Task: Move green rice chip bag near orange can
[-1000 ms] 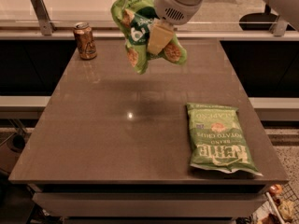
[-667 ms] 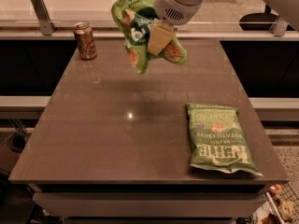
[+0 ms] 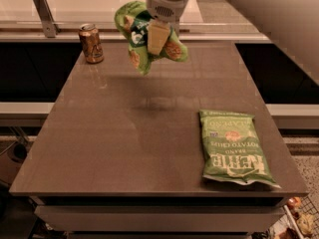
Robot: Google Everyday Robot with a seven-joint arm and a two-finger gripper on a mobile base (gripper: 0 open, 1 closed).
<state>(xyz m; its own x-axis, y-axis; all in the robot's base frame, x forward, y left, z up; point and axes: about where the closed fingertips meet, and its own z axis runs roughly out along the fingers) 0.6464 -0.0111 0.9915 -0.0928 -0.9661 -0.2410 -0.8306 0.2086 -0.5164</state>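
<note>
The green rice chip bag (image 3: 135,40) is crumpled and hangs in the air above the far middle of the table. My gripper (image 3: 156,38) is shut on it from above, with one pale finger (image 3: 156,37) pressed across the bag's front. The orange can (image 3: 91,44) stands upright near the table's far left corner, to the left of the held bag and apart from it.
A flat green potato chip bag (image 3: 234,148) lies at the front right of the brown table (image 3: 114,148). A light counter with a metal post (image 3: 44,15) runs behind the table. My arm's pale casing (image 3: 279,19) fills the upper right.
The gripper and the held bag have shifted slightly left, toward the can. The can and the flat bag have not moved.
</note>
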